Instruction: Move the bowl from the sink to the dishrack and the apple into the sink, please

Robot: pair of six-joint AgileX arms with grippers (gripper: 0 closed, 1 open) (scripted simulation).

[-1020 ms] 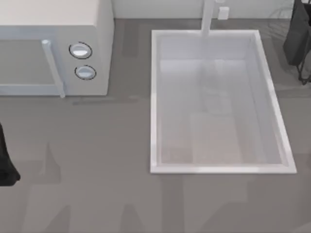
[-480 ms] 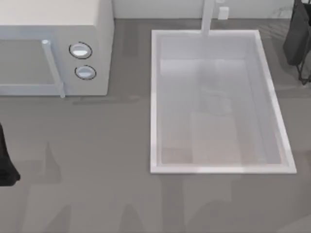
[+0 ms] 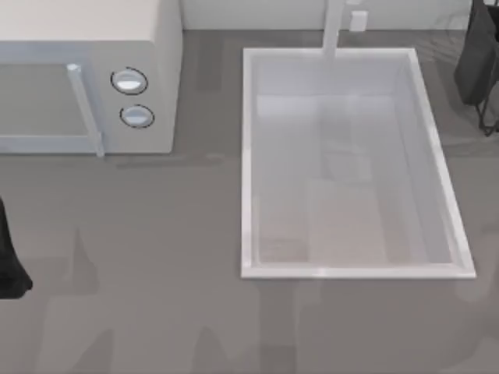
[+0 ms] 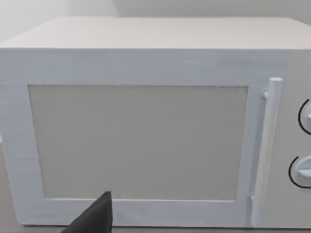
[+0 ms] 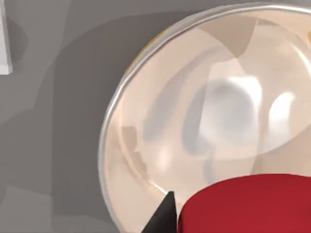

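Sink [image 3: 248,156]: empty, same as a second ago; seems ready for the apple.
Apple [image 5: 248,204]: red, in a pale dish [image 5: 146,145] near the sink's corner.
Right tool [image 5: 163,216]: beside the apple; cannot tell its grip.
Left tool [image 4: 95,218]: parked away from the sink, facing the microwave [image 4: 136,141]; cannot tell its grip.

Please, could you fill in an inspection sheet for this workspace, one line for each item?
Surface: grey table, soft shadows on it.
Job's things: white sink at the right; apple seen against a pale glossy dish; dishrack wires faint at far right.
Clutter: microwave at far left.
Grippers: left gripper faces the microwave door; right gripper over the dish.
Cables: nothing seen.
Surroundings: pale wall behind.
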